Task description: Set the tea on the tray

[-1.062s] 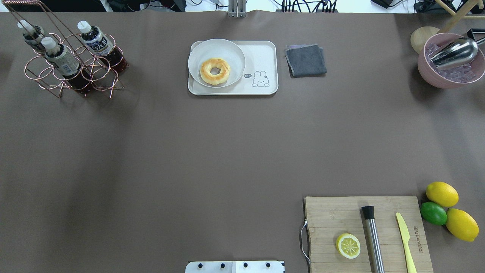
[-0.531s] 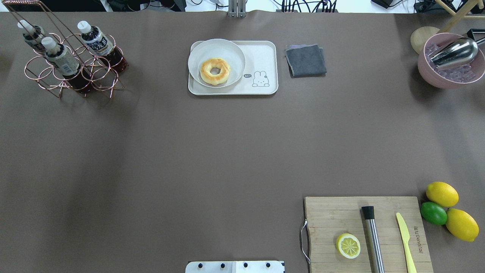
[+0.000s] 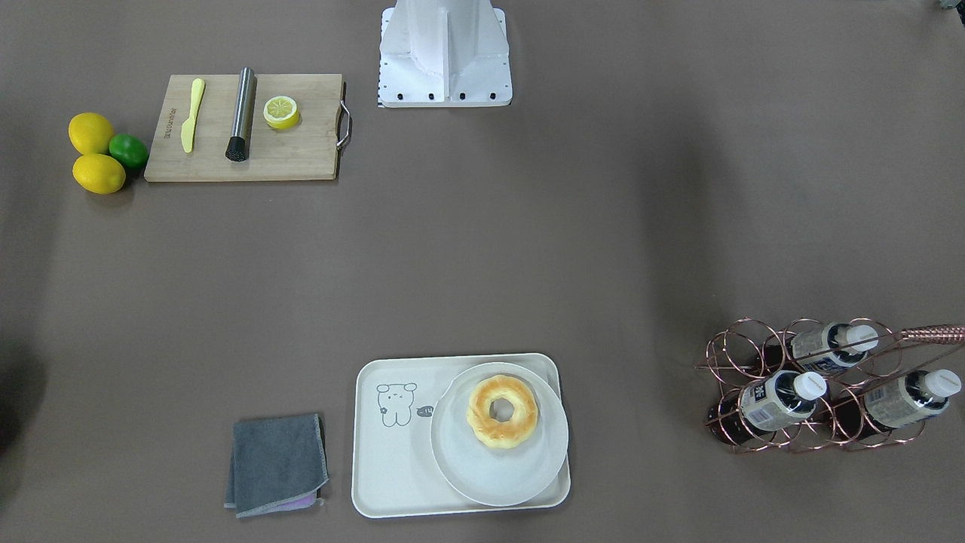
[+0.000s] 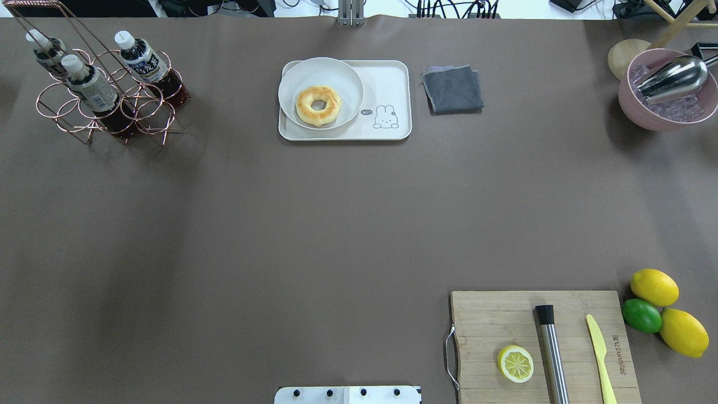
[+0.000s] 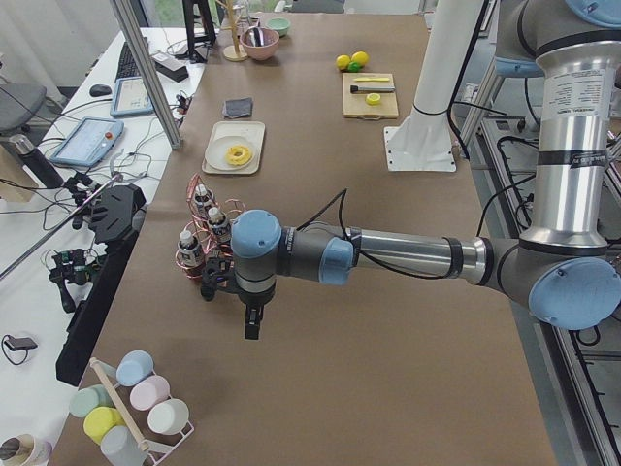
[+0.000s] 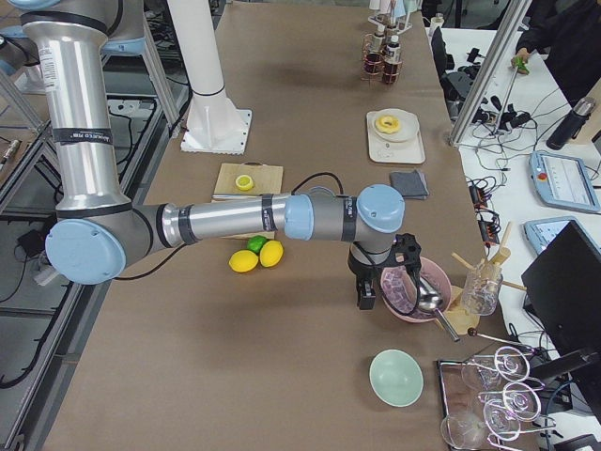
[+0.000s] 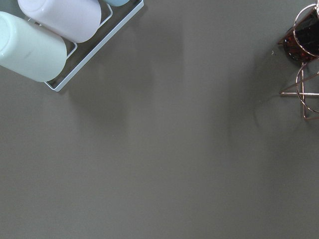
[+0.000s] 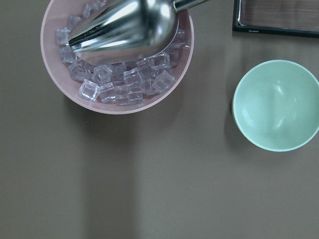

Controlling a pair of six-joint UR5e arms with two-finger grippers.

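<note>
So far the tea [image 4: 147,63] leans in a copper wire rack [image 4: 61,106] at the far left corner of the table. It is one of three such bottles, each slotted neck-up through a ring that keeps it from rolling, so lifting it probably means drawing it out along its tilt. The tray [image 4: 390,78] sits well apart, at the far middle. A round plate [image 4: 342,76] with a doughnut [image 4: 318,105] fills the half nearer the rack, so only the bare half with the cartoon looks free, and a bottle would have to pass over the plate to reach it. A folded grey cloth [image 4: 453,90] lies just beside the tray's other end. The left gripper [image 5: 252,328] hangs over bare table between the rack and a holder of pastel cups [image 7: 30,47]. The right gripper [image 6: 364,299] hangs beside a pink bowl of ice [image 8: 117,108]. How far either is open cannot be told, though no bottle shows at either.
</note>
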